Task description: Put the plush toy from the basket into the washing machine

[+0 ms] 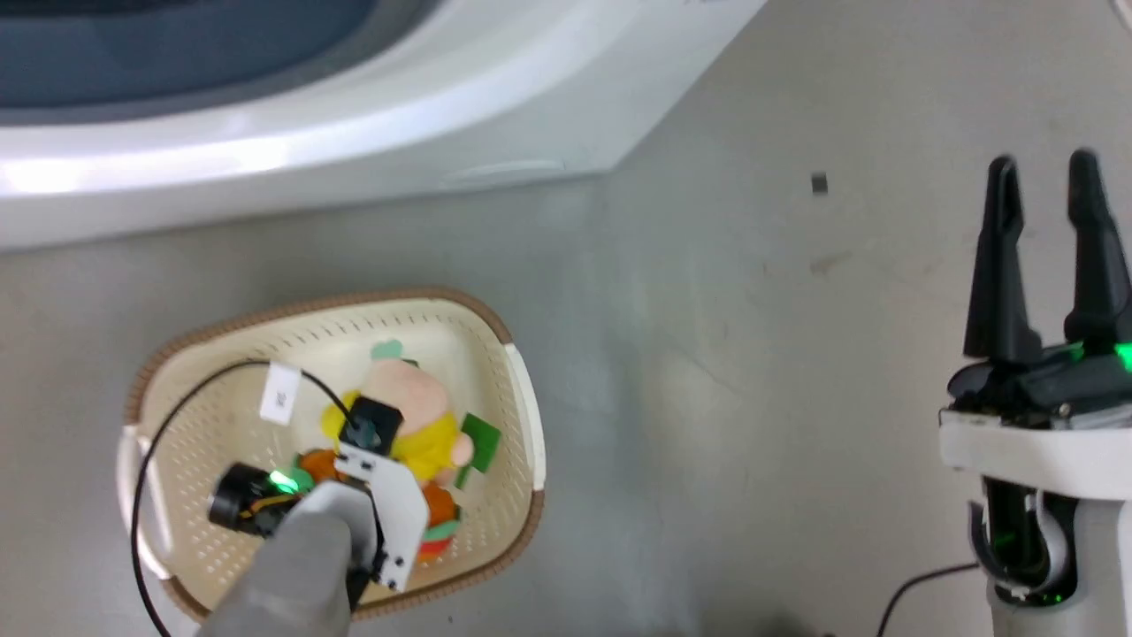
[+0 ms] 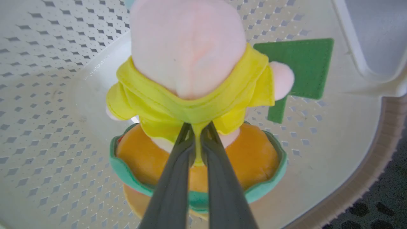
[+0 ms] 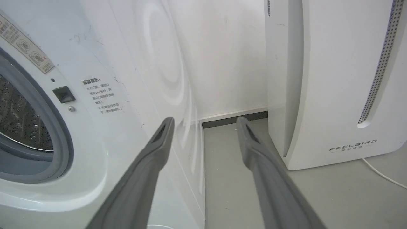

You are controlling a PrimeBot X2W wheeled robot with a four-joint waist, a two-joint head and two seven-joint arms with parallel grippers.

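We see a pale grey left forearm point(image 1: 292, 566), a white bracket point(image 1: 402, 509), a black camera block point(image 1: 371, 425) and a thin black cable point(image 1: 194, 390). The right gripper point(image 1: 1044, 168) has two long dark tapered fingers point(image 1: 999, 265), a white collar point(image 1: 1035, 451) and a green light point(image 1: 1125, 356).

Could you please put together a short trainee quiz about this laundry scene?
1. True or false: the left end effector pinches the yellow top of the small soft peach-headed plush toy.
2. Where is the plush toy? A) in the cream-white perforated plastic basket; B) in the steel drum; C) on the grey floor.
3. Fill in: the right end effector, beside the large white front-loading washing machine, is ____.
Key: 1 true; 2 A; 3 open.
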